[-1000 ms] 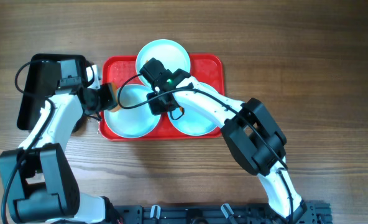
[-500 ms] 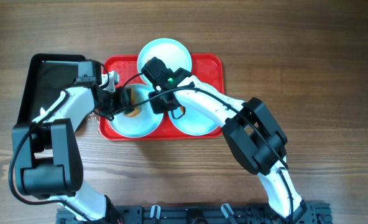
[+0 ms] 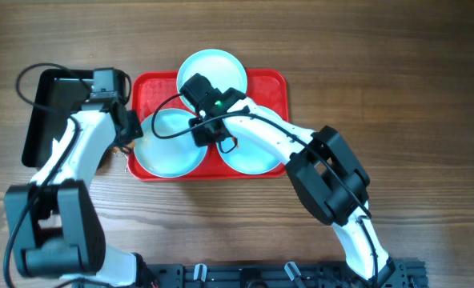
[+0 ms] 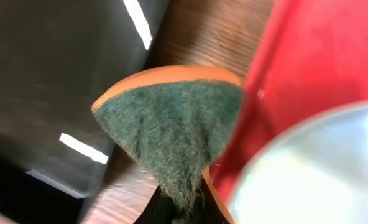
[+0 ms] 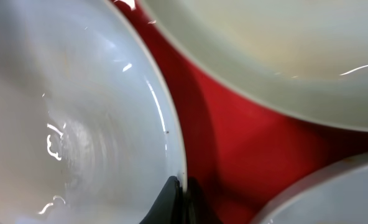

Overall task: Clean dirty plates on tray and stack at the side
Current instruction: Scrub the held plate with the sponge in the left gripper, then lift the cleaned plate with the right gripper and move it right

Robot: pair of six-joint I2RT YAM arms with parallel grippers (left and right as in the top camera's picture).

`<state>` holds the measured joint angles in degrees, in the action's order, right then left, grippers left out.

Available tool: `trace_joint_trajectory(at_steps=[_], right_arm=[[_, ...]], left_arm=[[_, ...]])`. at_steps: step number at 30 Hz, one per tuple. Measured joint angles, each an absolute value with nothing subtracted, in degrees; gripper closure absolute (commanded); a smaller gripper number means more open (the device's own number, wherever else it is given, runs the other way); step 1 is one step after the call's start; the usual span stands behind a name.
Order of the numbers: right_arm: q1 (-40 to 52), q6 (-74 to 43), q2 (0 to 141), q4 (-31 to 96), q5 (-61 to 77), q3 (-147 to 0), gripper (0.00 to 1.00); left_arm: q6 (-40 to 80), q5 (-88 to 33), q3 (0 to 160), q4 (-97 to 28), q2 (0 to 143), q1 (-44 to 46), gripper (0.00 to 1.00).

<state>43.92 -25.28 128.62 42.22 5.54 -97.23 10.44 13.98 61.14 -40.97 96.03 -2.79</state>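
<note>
All three plates (image 3: 211, 72) sit on the tray (image 3: 273, 88), none stacked aside yet. The left jaws clamp a sponge (image 4: 171, 127) over the worktop (image 3: 397, 80) beside the tray; the right jaws pinch the rim of the near-left plate (image 3: 169, 148).

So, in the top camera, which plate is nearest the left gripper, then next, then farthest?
1. Left plate, beside the left gripper and its sponge.
2. Back plate, at the tray's far edge.
3. Right plate, at its right end.
</note>
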Motion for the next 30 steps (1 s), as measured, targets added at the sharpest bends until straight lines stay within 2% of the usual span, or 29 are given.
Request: trace_joint_trajectory(at_steps=[3, 8, 13, 18, 26, 30], right_arm=[[43.5, -24.1, 128.6, 46.0, 3.8, -99.0, 0.95], [43.5, -21.3, 128.2, 57.8, -3.0, -109.9, 0.96], [43.5, -16.0, 123.5, 65.9, -17.7, -120.3, 0.96], [44.6, -9.2, 118.5, 66.9, -32.7, -121.1, 0.96], [56.9, -0.6, 117.5, 63.7, -57.4, -121.1, 0.96], [60.2, 3.8, 117.5, 60.7, -66.3, -121.1, 0.96]], left_arm=[[10.4, 13.4, 61.1, -40.4, 91.6, -3.1, 0.96], [10.4, -0.4, 61.1, -40.2, 90.2, -3.1, 0.96], [10.4, -6.0, 61.1, -40.2, 90.2, -3.1, 0.96], [10.5, -7.6, 61.1, -40.3, 90.2, -3.1, 0.96], [10.5, -10.3, 61.1, -40.3, 90.2, -3.0, 0.96], [10.4, -10.4, 61.1, -40.3, 90.2, -3.0, 0.96]])
